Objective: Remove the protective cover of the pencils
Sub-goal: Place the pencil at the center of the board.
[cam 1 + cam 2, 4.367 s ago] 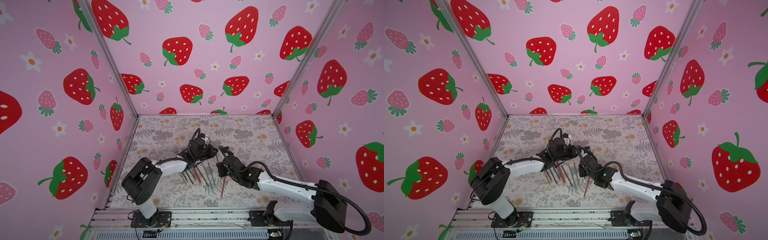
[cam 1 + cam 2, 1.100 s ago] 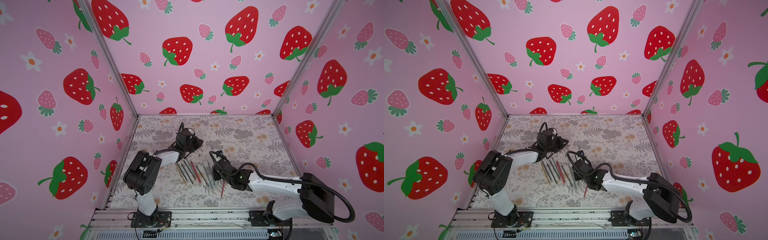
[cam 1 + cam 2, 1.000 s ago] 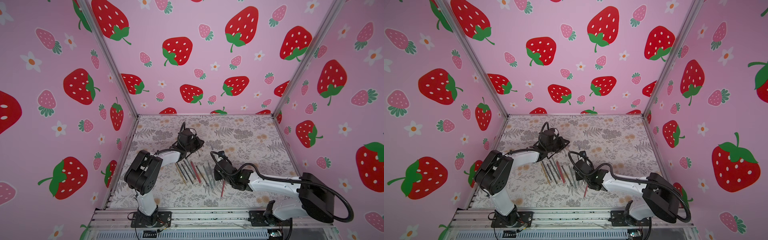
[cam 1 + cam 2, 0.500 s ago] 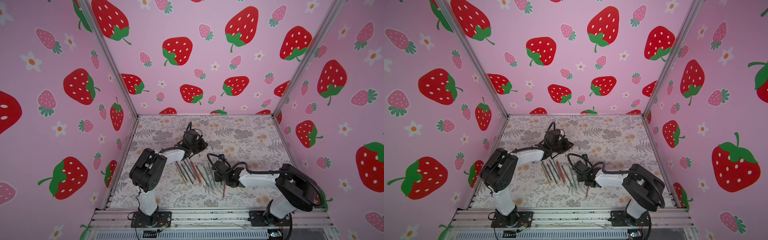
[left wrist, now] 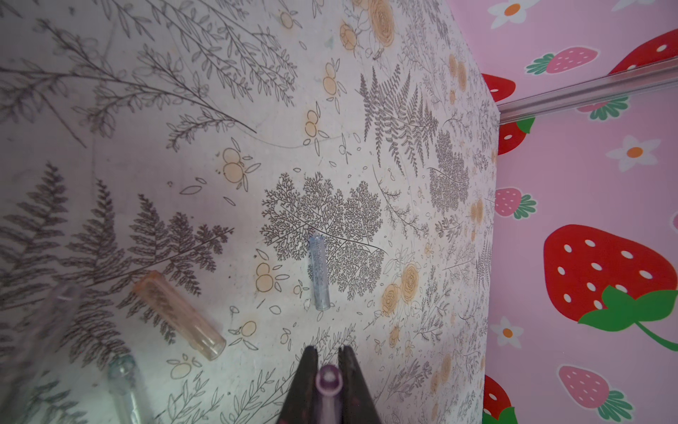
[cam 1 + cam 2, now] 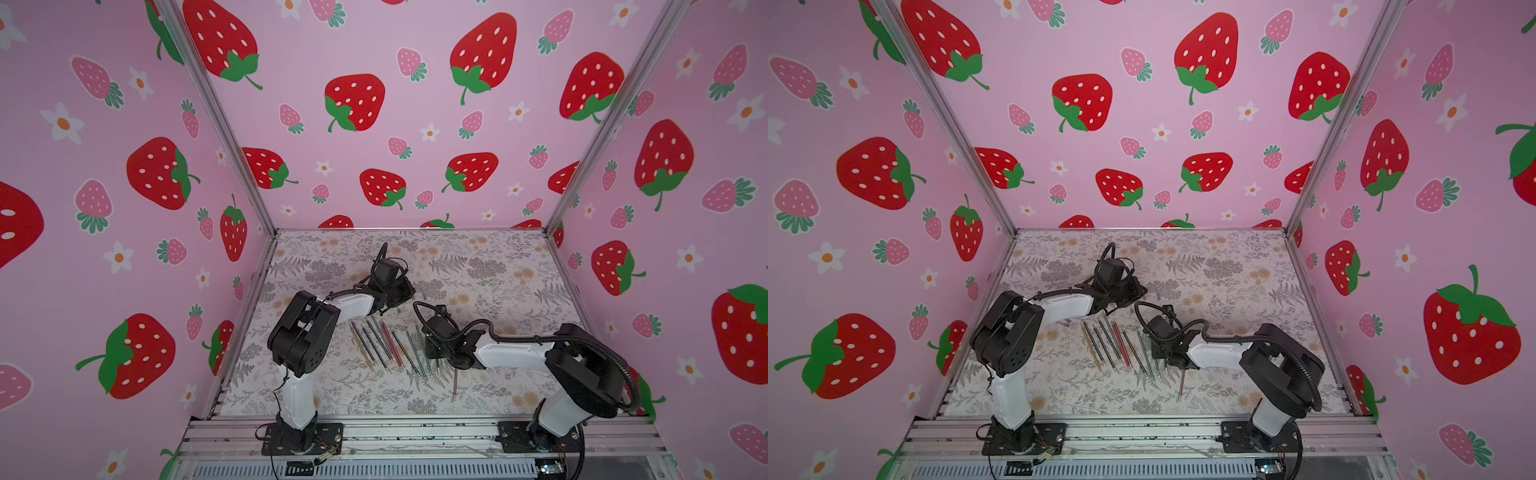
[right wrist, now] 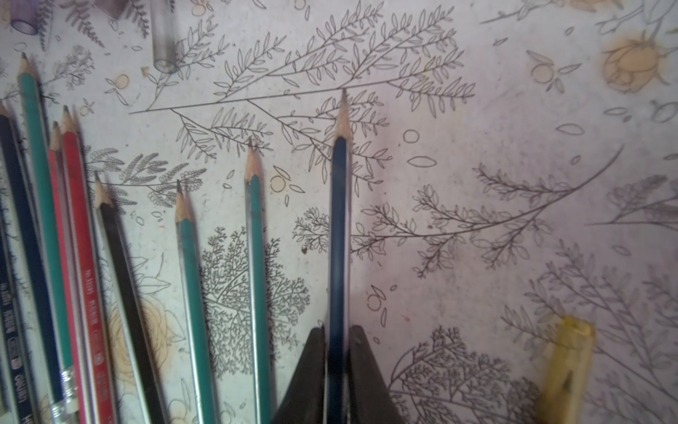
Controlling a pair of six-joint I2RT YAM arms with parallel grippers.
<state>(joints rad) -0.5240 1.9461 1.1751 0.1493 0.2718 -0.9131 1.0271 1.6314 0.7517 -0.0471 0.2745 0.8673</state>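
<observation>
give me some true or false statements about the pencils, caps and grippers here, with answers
1. The left gripper has its jaws shut on a purple cap. True.
2. The dark blue pencil between the jaws of the right gripper has a cap over its tip. False: its sharpened tip is bare.
3. An orange cap lies loose on the table. True.
4. The pencils stand upright in a cup. False: they lie flat on the table in a rough row between the two arms.
5. A yellow cap is still on the tip of a pencil. True.
</observation>
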